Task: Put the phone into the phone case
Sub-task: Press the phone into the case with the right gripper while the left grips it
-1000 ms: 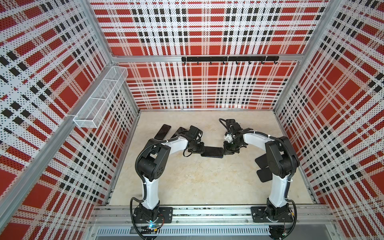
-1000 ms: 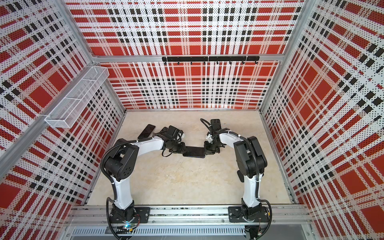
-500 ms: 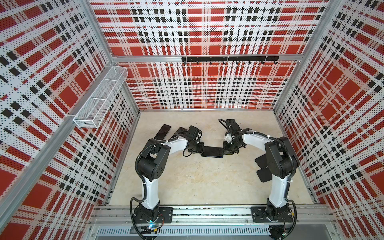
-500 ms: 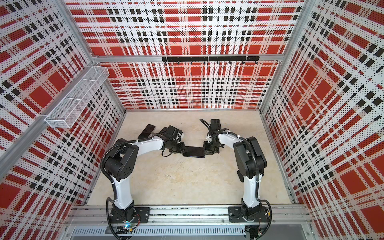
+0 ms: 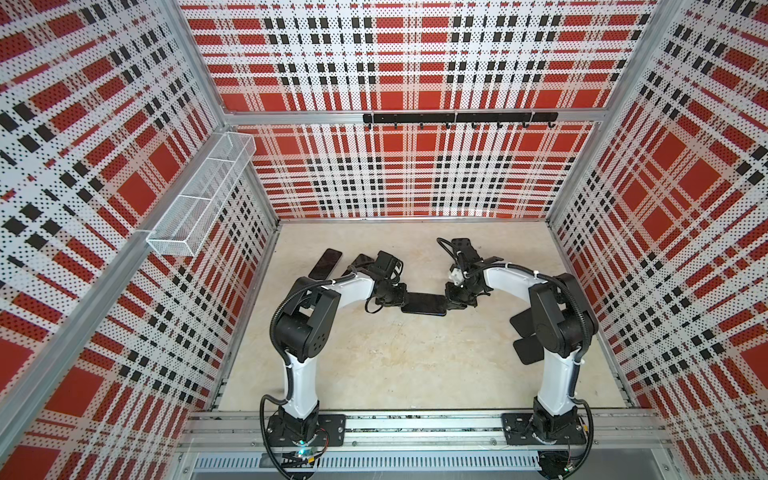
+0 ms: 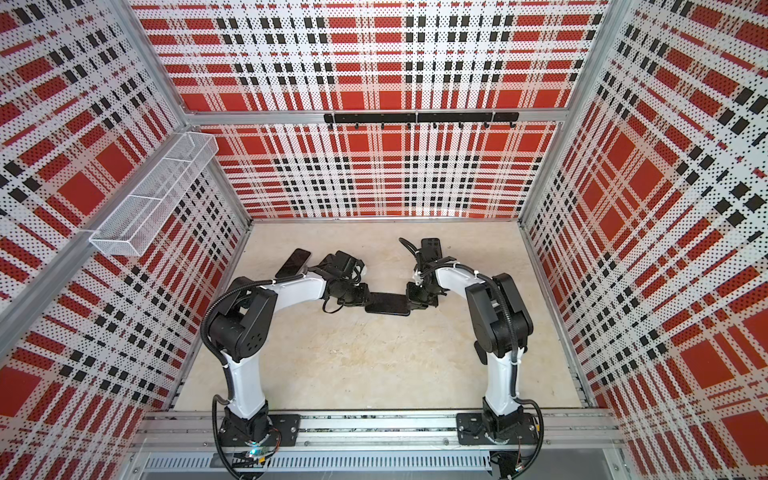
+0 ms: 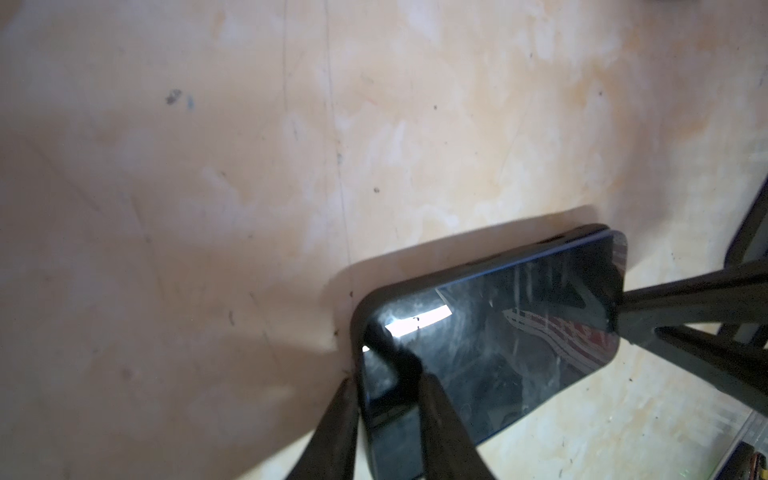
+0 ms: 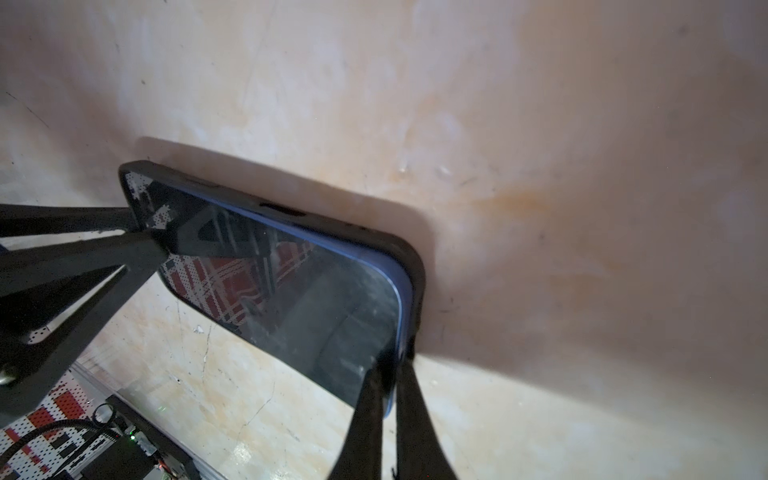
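Glossy dark blue-edged phone sits in black rubbery phone case; corners prob. not fully seated yet. Both clamped: left hand on case end, right hand on rim.

You're looking at a beige, stained worktop boxed in by perforated walls in red, black and white plaid. High on the left wall hangs a white wire basket split by dividers. On the far wall sits a black hook rail. A dark flat slab lies at the worktop's far left. Two dark flat pieces lie at the right, partly hidden. An aluminium rail runs along the near edge.
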`<state>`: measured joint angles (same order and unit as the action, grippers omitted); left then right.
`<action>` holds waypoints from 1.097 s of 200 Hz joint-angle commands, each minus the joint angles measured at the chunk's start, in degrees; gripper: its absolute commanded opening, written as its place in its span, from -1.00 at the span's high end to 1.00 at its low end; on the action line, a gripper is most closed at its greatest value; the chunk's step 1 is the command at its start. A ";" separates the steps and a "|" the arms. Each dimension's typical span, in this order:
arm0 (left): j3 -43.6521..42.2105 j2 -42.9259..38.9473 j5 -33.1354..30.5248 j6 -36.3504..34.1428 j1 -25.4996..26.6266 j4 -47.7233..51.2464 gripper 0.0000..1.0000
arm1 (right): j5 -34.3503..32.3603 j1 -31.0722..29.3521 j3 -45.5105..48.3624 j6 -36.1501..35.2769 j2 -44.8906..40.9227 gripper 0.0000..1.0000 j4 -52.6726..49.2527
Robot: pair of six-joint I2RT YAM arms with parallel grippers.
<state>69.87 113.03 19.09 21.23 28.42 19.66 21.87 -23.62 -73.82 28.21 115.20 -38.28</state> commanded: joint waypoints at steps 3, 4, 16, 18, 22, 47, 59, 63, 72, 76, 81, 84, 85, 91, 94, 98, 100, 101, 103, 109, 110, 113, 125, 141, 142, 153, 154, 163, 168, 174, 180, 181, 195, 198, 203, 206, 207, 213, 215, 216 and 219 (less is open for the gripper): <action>-2.34 5.09 5.64 -0.39 2.07 -0.15 0.42 | -6.83 -10.95 12.21 -0.69 32.59 0.83 5.28; -2.31 5.09 5.62 -0.35 2.07 -0.15 0.42 | -6.84 -10.98 12.25 -0.65 32.70 0.83 5.30; -2.37 5.19 5.61 -0.39 2.15 -0.22 0.42 | -6.94 -10.93 12.41 -0.61 33.74 0.83 5.74; -2.32 5.18 5.61 -0.38 2.16 -0.23 0.42 | -6.93 -10.99 12.39 -0.61 33.92 0.83 5.82; -2.35 5.25 5.61 -0.34 2.16 -0.24 0.43 | -6.93 -11.04 12.34 -0.68 34.39 0.83 5.98; -2.32 5.22 5.44 -0.34 2.23 -0.24 0.43 | -7.43 -11.26 12.15 -0.25 36.34 0.83 6.53; -2.44 5.18 5.43 -0.32 2.16 -0.24 0.43 | -7.94 -11.45 11.90 0.07 37.01 0.83 6.55; -2.41 5.18 5.45 -0.33 2.16 -0.25 0.43 | -8.25 -11.50 11.78 0.16 37.19 0.83 6.51; -2.43 5.18 5.43 -0.33 2.25 -0.28 0.44 | -8.89 -11.71 11.53 0.35 37.78 0.83 6.35; -2.45 5.19 5.45 -0.32 2.25 -0.24 0.44 | -9.14 -11.73 11.38 0.51 37.94 0.83 6.30; -2.45 5.18 5.43 -0.37 2.29 -0.33 0.44 | -9.33 -11.85 11.26 0.63 38.26 0.83 6.30; -2.44 5.18 5.47 -0.39 2.34 -0.33 0.44 | -9.50 -11.93 11.20 0.67 38.40 0.83 6.30; -2.45 5.14 5.50 -0.40 2.34 -0.32 0.44 | -9.58 -12.00 11.18 0.69 38.42 0.83 6.30; -2.46 5.09 5.52 0.99 2.34 -0.32 0.45 | -9.88 -12.08 10.96 0.89 38.94 0.83 6.21; -2.45 5.09 5.52 1.15 2.35 -0.37 0.45 | -10.05 -12.25 10.83 1.02 39.15 0.83 6.18; -2.45 5.01 5.54 1.25 2.34 -0.41 0.45 | -10.25 -12.37 10.59 1.01 39.51 0.83 6.04; -2.45 5.01 5.57 1.26 2.42 -0.41 0.46 | -10.33 -12.45 10.51 1.03 39.72 0.83 6.03; -2.45 5.01 5.59 1.22 2.38 -0.41 0.46 | -10.34 -12.48 10.48 1.04 39.82 0.83 6.03; -2.45 4.98 5.60 1.32 2.37 -0.41 0.46 | -10.42 -12.54 10.42 1.06 40.04 0.83 6.03; -2.45 4.88 5.61 1.35 2.43 -0.52 0.47 | -10.48 -12.89 10.14 1.14 40.57 0.83 6.01; -2.41 4.85 5.61 1.35 2.43 -0.55 0.47 | -10.46 -12.96 10.16 1.15 40.65 0.83 6.11; -2.53 4.83 5.61 1.35 2.43 -0.51 0.47 | -10.24 -13.00 10.10 1.20 40.81 0.83 6.37; -2.54 4.74 5.61 1.44 2.42 -0.50 0.47 | -9.91 -13.09 10.64 1.46 40.60 0.84 7.65; -2.54 4.51 5.52 1.44 2.34 -0.63 0.48 | -9.80 -12.61 12.20 1.59 37.70 0.85 8.76; -2.54 4.54 5.52 1.44 2.34 -0.61 0.48 | -9.86 -12.51 12.34 1.59 37.45 0.85 8.76; -2.54 4.31 5.52 1.61 2.25 -0.67 0.48 | -10.45 -12.16 13.06 1.59 34.56 0.84 8.33; -2.54 4.30 5.52 1.61 2.25 -0.68 0.48 | -10.58 -12.11 13.07 1.59 34.26 0.84 8.28; -2.52 4.21 5.61 1.77 2.25 -0.77 0.49 | -11.70 -12.11 12.89 1.57 32.60 0.84 7.10; -2.49 4.10 5.69 1.73 2.25 -0.85 0.49 | -12.00 -12.09 12.57 1.46 32.27 0.83 6.55; -2.58 3.98 5.70 1.88 2.29 -0.95 0.49 | -12.03 -12.15 12.22 1.51 32.33 0.83 6.39; -2.66 3.84 5.65 1.96 2.25 -0.94 0.49 | -11.67 -12.14 12.09 1.73 32.82 0.83 6.63; -2.69 3.81 5.63 1.96 2.25 -0.99 0.49 | -11.50 -12.15 12.05 1.69 33.06 0.83 6.75; -2.80 3.35 5.47 1.97 2.25 -1.03 0.50 | -10.82 -12.75 11.90 1.94 35.21 0.83 7.46; -2.79 3.30 5.41 1.99 2.26 -1.03 0.49 | -10.73 -12.92 11.74 1.90 35.85 0.82 7.51; -2.86 3.11 5.27 1.99 2.26 -1.04 0.49 | -10.62 -13.17 11.53 1.85 36.76 0.83 7.67; -2.89 3.11 5.26 1.98 2.27 -1.03 0.49 | -10.55 -13.19 11.52 1.85 37.23 0.83 7.97; -2.89 3.05 5.25 1.98 2.26 -1.03 0.50 | -10.50 -13.20 11.56 1.90 37.39 0.83 8.05; -2.89 2.94 5.29 1.98 2.25 -1.03 0.50 | -10.00 -13.28 11.81 1.92 38.11 0.83 8.92; -2.89 2.91 5.33 2.04 2.25 -1.03 0.50 | -9.87 -13.27 11.96 1.94 38.33 0.83 9.21; -2.89 2.94 5.33 2.05 2.25 -1.03 0.50 | -9.72 -13.28 12.04 1.94 38.38 0.83 9.33; -2.88 2.90 5.42 2.04 2.25 -1.04 0.50 | -9.51 -13.30 12.22 2.06 38.43 0.83 9.53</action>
<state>69.38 112.90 19.00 23.38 28.12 18.90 15.38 -26.48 -75.11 31.03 116.11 -38.92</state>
